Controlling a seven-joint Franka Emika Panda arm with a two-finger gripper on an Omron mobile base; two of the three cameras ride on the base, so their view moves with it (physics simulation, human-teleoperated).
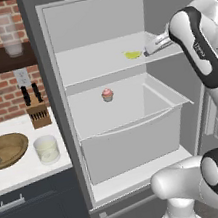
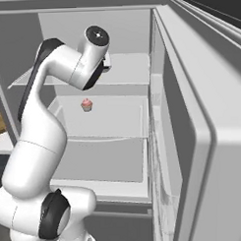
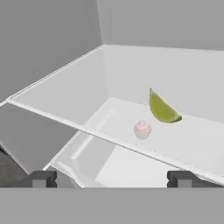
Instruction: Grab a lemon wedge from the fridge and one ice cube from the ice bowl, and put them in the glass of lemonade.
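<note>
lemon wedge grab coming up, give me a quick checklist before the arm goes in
1. Fridge door open: ok.
2. Lemon wedge lying free on the upper shelf: ok.
3. Gripper open and empty: ok, fingertips stand wide apart.
4. Gripper lined up on the wedge: not ok, in the hand view the wedge sits ahead and to the right of centre.
5. Cupcake out of the way: ok, it stands on the shelf below.
6. Glass of lemonade upright on the counter, ready: ok.
</note>
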